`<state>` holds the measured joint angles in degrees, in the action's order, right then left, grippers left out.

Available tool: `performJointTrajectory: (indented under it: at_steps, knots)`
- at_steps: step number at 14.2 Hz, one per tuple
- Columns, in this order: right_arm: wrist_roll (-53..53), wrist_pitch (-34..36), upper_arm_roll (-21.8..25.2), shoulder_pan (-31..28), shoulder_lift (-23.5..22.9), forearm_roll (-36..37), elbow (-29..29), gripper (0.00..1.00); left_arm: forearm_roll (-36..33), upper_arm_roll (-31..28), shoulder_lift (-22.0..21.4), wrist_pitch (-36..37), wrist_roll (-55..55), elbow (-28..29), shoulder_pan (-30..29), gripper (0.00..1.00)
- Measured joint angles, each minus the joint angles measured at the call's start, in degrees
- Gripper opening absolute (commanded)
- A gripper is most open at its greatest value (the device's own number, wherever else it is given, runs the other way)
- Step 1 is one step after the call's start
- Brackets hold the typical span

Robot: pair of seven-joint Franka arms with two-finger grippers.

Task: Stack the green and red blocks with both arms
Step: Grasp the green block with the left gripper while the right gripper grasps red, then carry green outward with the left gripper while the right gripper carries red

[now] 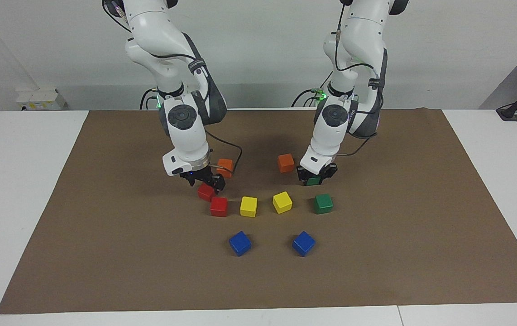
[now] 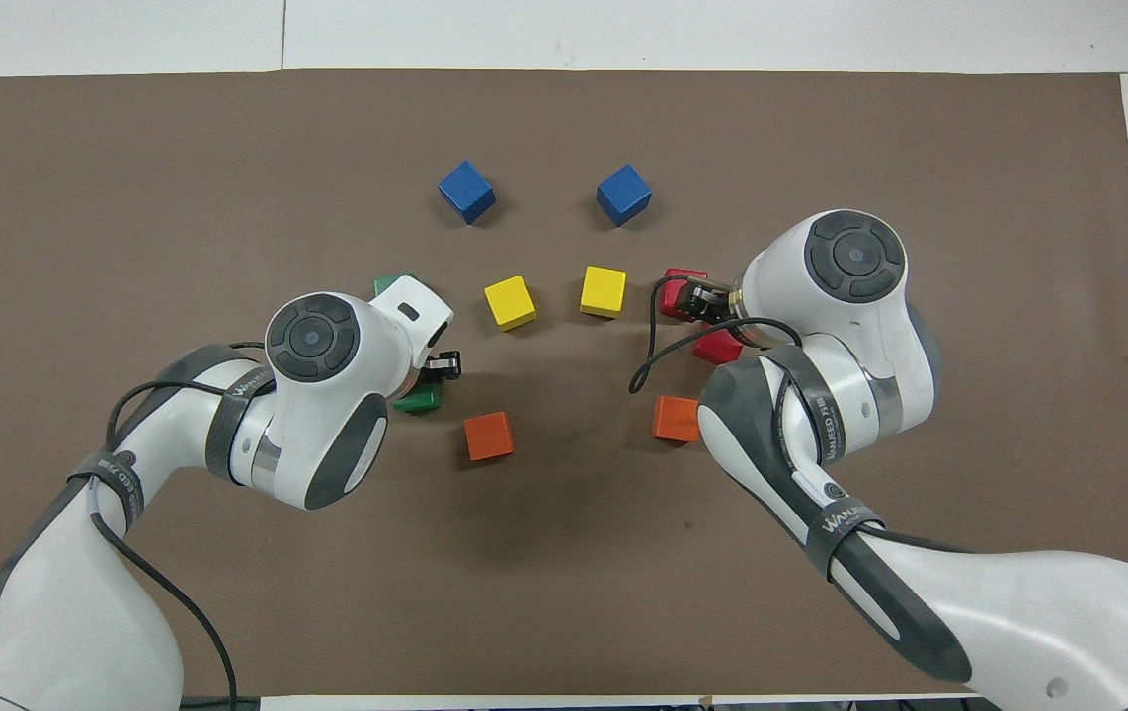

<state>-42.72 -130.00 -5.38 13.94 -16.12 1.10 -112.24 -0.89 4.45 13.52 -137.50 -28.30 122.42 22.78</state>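
Your blue cubes (image 1: 240,243) sit well clear of both claws. Left gripper (image 1: 315,180) clamps a green block (image 1: 314,181); right gripper (image 1: 206,184) clamps a corner-turned red block (image 1: 205,192).

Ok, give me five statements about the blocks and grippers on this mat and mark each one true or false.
1. The left gripper is down on a green block. True.
2. The two red blocks are already stacked. False: one red block lies on the brown mat, and the right gripper is at the other red block beside it.
3. The two blue blocks lie farthest from the robots. True.
4. A yellow block sits on an orange block. False: both yellow blocks lie on the mat.
5. The second green block lies free on the mat. True.
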Motion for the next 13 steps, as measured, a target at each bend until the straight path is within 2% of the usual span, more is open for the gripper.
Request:
performJointTrajectory:
  at_steps: [3, 6, 9, 13]
  knots:
    - [0.0, -0.7, 0.0, 0.0, 0.2, 0.0, -0.8, 0.99, 0.0, -0.7, -0.1, 3.4, 0.0, -2.6, -0.1, 0.00]
    - [0.1, -1.0, 0.0, 0.0, 0.5, 0.0, -1.4, 0.99, -0.1, -1.1, -1.0, 10.9, 1.2, -9.0, -2.2, 0.00]
    - [0.1, -2.0, 0.0, 0.0, 0.6, 0.0, -2.2, 0.99, -0.1, -1.2, -2.9, 15.8, 7.1, -12.3, -7.0, 0.00]
    - [0.1, -3.2, 0.0, 0.0, 0.6, 0.0, -3.1, 0.99, 0.1, -1.3, -6.3, 20.4, 16.7, -12.7, -14.1, 0.00]
